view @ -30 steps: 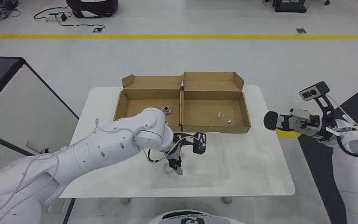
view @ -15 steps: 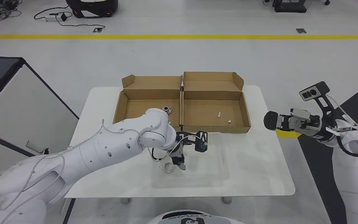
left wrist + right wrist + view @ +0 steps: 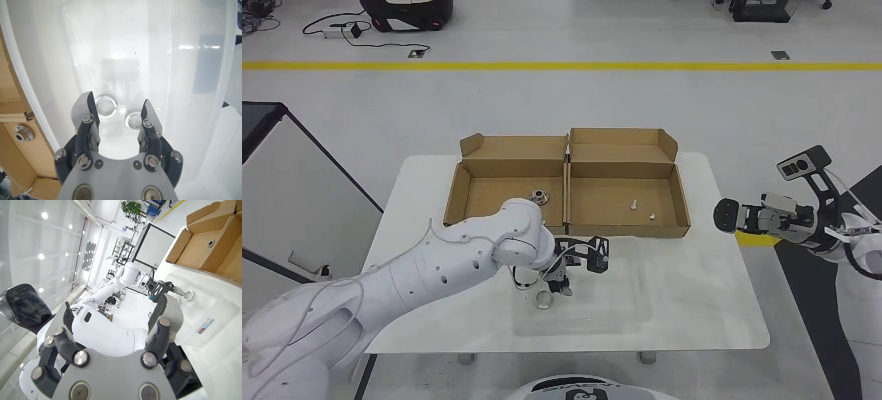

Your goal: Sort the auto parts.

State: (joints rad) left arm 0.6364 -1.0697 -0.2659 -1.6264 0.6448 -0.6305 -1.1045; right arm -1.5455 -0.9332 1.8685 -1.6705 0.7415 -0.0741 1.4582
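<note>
left end effector (image 3: 118, 98) hangs spread wide over two metal rings (image 3: 105, 97) lying side by side in a clear tray (image 3: 71, 56) on the tabletop (image 3: 692, 290). likely rigid, light, slick: pinch one across its outer rim.

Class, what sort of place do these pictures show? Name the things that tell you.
Probably a robotics lab or workshop hall: a yellow line on the floor, a white table with cardboard boxes holding metal parts, and equipment racks in the room behind.
</note>
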